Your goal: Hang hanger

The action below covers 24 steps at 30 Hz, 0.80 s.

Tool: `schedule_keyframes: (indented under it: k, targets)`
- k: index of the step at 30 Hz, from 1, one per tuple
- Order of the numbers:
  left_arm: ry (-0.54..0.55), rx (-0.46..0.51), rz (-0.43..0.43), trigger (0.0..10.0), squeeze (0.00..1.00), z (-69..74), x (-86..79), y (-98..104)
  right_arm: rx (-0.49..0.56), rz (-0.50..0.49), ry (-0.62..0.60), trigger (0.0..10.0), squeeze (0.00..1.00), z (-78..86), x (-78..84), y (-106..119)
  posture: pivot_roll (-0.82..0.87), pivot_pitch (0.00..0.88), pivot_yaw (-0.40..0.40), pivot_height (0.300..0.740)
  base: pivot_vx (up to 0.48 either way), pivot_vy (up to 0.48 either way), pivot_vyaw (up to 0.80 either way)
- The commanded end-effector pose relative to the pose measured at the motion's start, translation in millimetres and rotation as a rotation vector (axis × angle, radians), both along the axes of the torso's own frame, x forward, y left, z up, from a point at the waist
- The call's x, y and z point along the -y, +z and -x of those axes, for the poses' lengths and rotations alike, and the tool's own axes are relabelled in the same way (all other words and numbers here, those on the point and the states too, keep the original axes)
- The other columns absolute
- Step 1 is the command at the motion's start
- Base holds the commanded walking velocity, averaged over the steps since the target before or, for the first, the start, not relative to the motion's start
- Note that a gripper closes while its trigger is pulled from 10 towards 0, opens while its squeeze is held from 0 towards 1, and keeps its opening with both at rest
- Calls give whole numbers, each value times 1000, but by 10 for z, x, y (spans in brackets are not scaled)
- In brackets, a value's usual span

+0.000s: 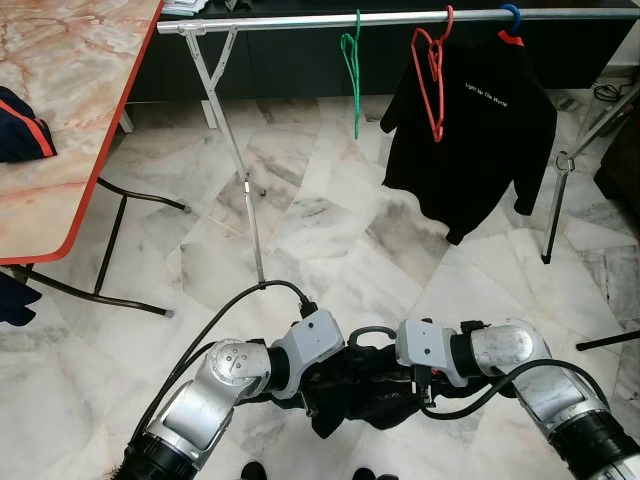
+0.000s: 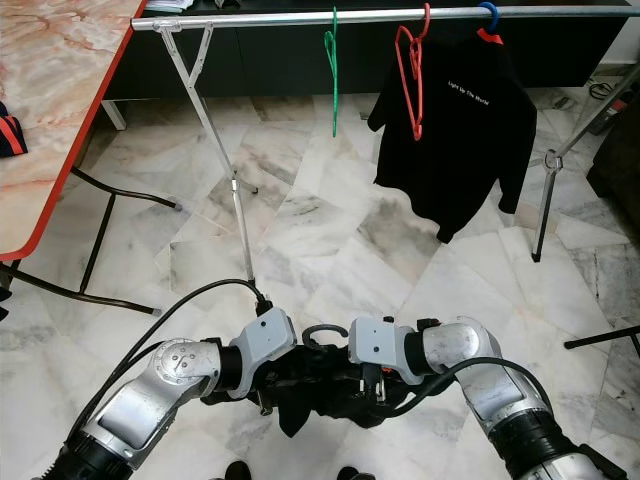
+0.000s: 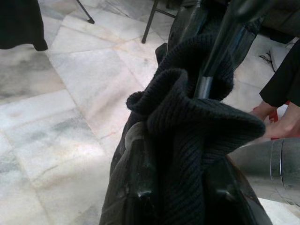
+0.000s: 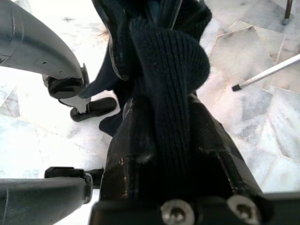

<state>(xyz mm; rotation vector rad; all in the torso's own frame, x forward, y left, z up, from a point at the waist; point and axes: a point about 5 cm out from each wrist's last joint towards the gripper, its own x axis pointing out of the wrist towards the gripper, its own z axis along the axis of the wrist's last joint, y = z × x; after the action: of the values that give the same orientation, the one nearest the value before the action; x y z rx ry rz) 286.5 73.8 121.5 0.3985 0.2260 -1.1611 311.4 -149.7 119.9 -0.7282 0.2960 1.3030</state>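
I have both left gripper (image 3: 176, 197) and right gripper (image 4: 171, 140) clenched on bunched black knit garment (image 1: 365, 395), low over marble floor (image 1: 330, 240).

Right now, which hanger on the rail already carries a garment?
The blue hanger, farthest right on the rail, carries the black shirt. The green hanger and red hanger beside it hang bare.

Head stereo pair looked forward and down; we saw same rail (image 1: 400, 18), marble floor (image 1: 330, 230), both forearms. Wrist cameras sat very close, each aimed along own fingers into dark knit garment (image 3: 187, 136).
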Motion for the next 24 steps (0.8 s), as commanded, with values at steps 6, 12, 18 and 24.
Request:
schedule_keyframes:
  k: [6, 12, 18, 24]
  targets:
    - [13, 11, 23, 0, 0, 8, -7, -15, 8, -52, -49, 10000, 1000, -43, 20, 25, -67, 287, -40, 740, 0, 0, 0]
    - [35, 8, 19, 0, 0, 12, -69, -42, -5, -58, -33, 10000, 1000, -23, 6, 24, -68, 287, -33, 740, 0, 0, 0]
    - [52, 16, -25, 0, 0, 15, -126, -104, -37, -47, -9, 10000, 1000, 8, 15, 15, -70, 292, -33, 740, 0, 0, 0]
    - [63, 11, -31, 0, 0, 26, -149, -133, -49, -47, 3, 10000, 1000, 26, 34, 31, -69, 294, -31, 740, 0, 0, 0]
